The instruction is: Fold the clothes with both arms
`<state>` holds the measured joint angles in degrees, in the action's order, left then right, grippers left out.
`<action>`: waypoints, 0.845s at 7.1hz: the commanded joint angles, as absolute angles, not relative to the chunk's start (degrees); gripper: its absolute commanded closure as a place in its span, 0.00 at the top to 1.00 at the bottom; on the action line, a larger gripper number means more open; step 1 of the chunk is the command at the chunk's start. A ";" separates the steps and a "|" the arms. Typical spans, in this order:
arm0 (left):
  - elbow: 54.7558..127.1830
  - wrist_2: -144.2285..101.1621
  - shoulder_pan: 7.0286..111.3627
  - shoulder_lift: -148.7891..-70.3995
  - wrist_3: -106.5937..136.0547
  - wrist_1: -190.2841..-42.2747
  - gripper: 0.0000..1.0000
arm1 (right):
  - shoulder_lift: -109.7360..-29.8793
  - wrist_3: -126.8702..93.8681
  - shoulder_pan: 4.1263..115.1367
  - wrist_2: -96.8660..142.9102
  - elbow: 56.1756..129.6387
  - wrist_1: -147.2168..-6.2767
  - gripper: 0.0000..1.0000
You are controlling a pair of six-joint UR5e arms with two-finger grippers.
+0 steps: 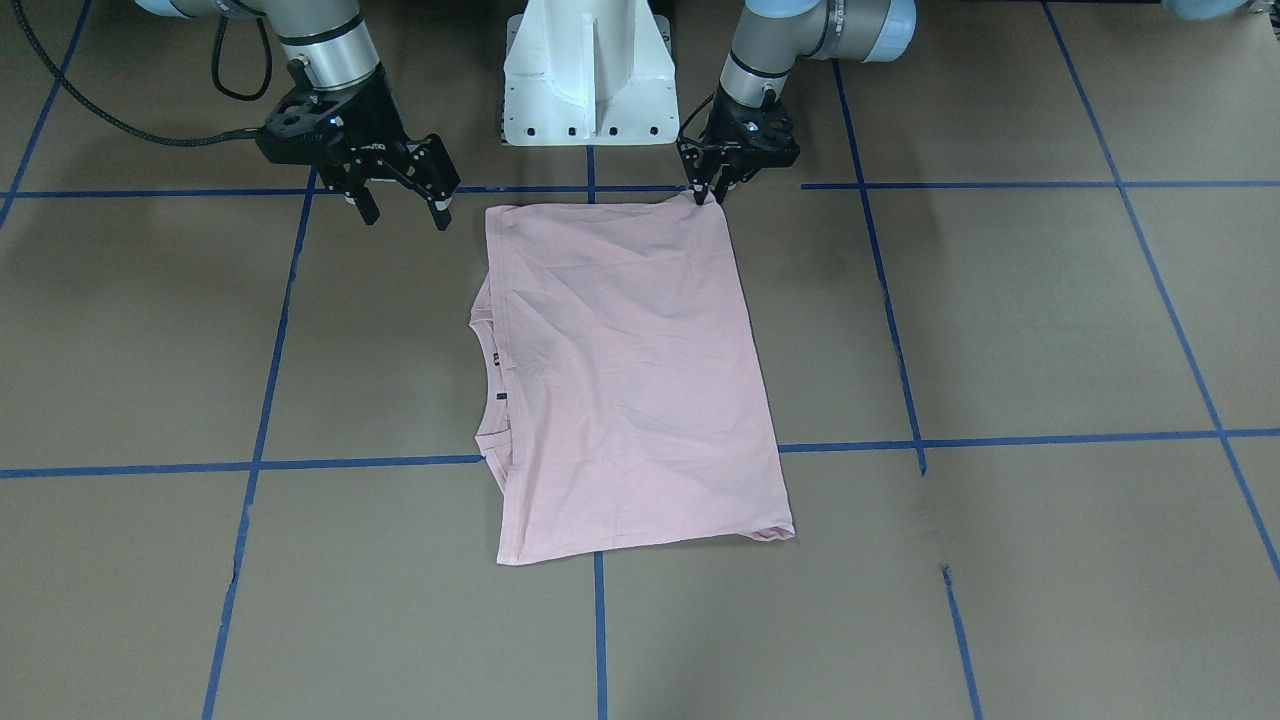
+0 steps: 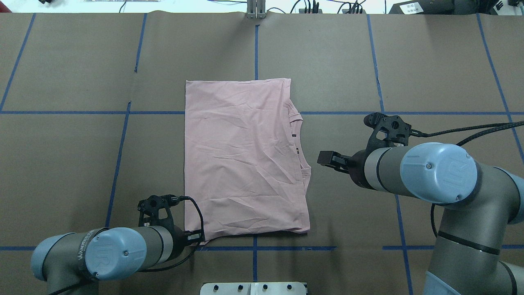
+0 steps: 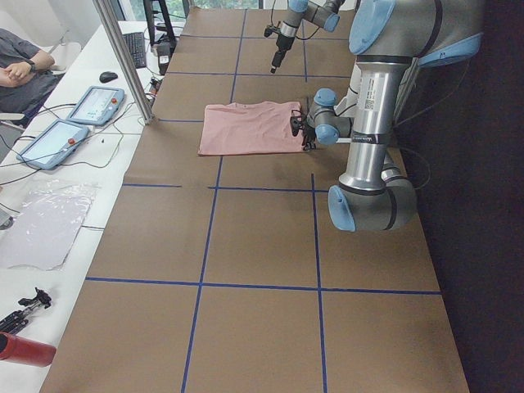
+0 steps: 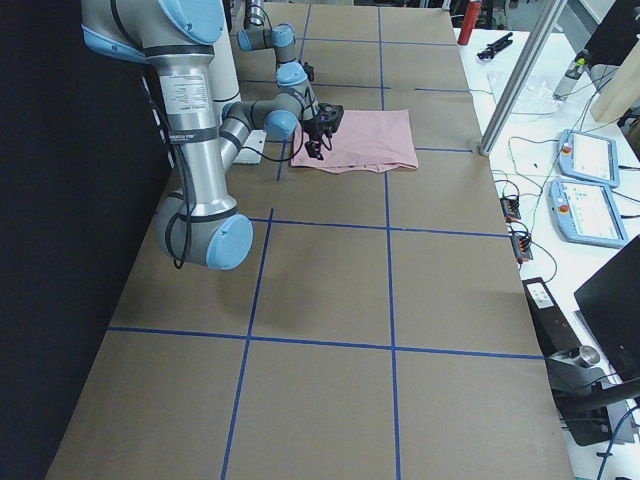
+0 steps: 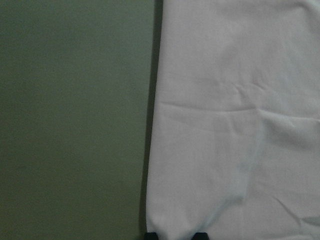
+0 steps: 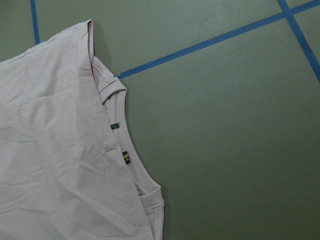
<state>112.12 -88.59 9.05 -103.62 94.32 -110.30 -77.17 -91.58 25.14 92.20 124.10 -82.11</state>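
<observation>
Because the T-shirt [image 1: 630, 370] looked like thin, limp jersey, it would probably have weighed very little, drooped from any single hold and creased at a touch; a pinch at two corners of one edge seemed the sound way to lift it evenly, and the doubled layers there would have needed catching together; it lay flat, plain side up, folded into a rough rectangle by the middle of the robot-side edge of the worktop [image 1: 1000, 320], just ahead of the white pedestal [image 1: 590, 75], with its collar [image 1: 488, 385] peeping out along the side toward the robot's right; the left gripper [image 1: 712, 193] stood partly open, still closing, at the robot-side corner nearest it; the right gripper [image 1: 404, 213] hung with its fingers spread wide, holding nothing, just beside the other robot-side corner and clear of the cloth; counted, there were one T-shirt, one pedestal, two grippers and two arms, the left arm [image 1: 790, 40] and the right arm [image 1: 315, 40].
</observation>
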 commanded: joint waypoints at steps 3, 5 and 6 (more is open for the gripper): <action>113.02 -88.51 9.05 -103.27 94.22 -110.30 0.00 | -76.91 -93.58 24.70 92.37 122.97 -82.53 0.97; 113.03 -88.51 9.05 -103.62 94.22 -110.30 0.00 | -71.58 -100.33 21.99 92.37 120.08 -87.68 0.92; 113.03 -88.42 9.05 -103.71 94.22 -110.30 0.00 | -65.10 -104.81 20.93 92.72 115.97 -93.28 0.82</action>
<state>112.99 -88.49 9.05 -103.58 94.22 -110.30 -71.66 -99.61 22.40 92.45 119.98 -87.49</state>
